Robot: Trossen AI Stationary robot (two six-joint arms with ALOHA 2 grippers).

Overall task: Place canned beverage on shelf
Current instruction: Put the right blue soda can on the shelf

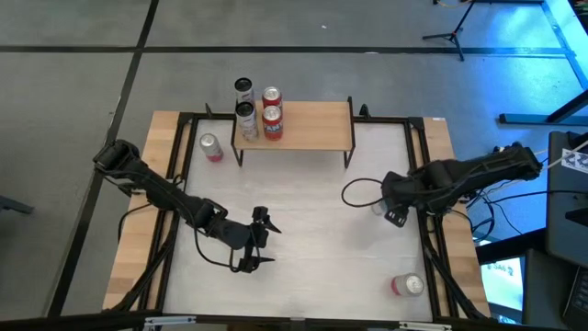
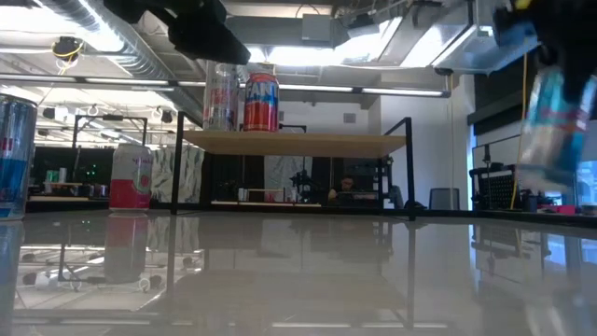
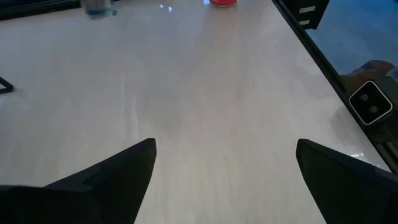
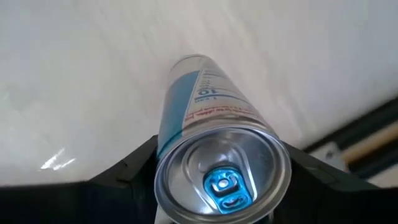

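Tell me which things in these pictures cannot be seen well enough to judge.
- High view: the right claw and its slim pale-blue aluminium can are hidden under the arm.
- Low view: that can is blurred, but it clearly hangs above the glossy white table.
- Low view: the tall blue-silver can is cut by the left edge.
- Cans on the light wooden shelf: labels too small to read.
- Left claw: only tips show in its wrist view, open, empty.
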